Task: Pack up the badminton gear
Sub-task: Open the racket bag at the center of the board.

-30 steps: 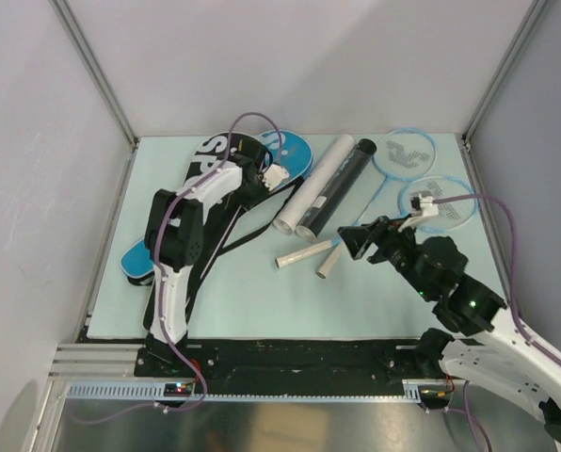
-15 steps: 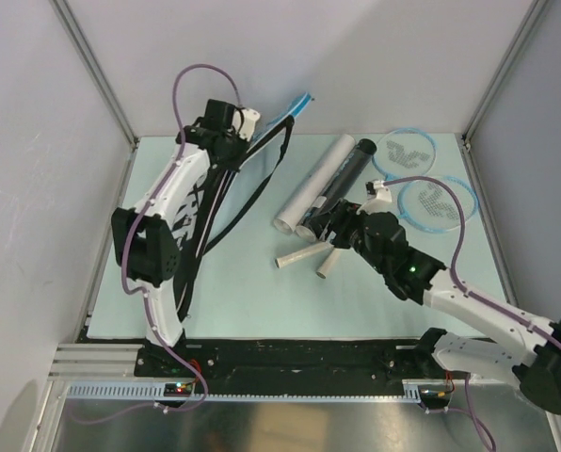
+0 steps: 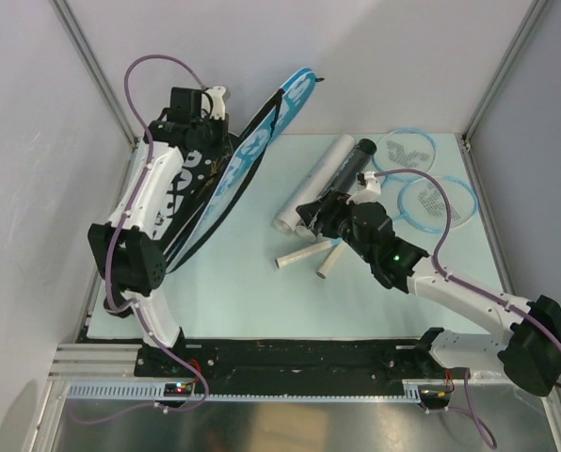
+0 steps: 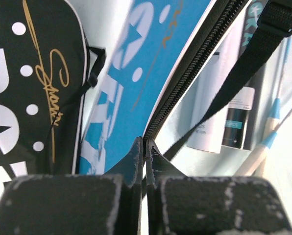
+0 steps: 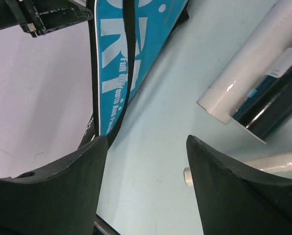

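Blue "SPORT" cover (image 3: 248,155) hangs tilted above the left side of the counter (image 3: 262,301), one end raised high toward the back wall and the other low beside the left arm. The left end effector (image 4: 145,147) is clenched on its zippered edge, with the rim pinched between the closed fingers. A black strap (image 4: 244,68) runs slantwise beside the grip. The black cover (image 4: 33,88) is lifted along with the blue one. The white tube (image 3: 313,184) and black tube (image 3: 354,165) lie touching side by side at mid-counter. The right end effector (image 5: 146,147) hovers released over their near ends, fingers spread and holding nothing. Two light-blue rackets (image 3: 408,151) rest at the back right.
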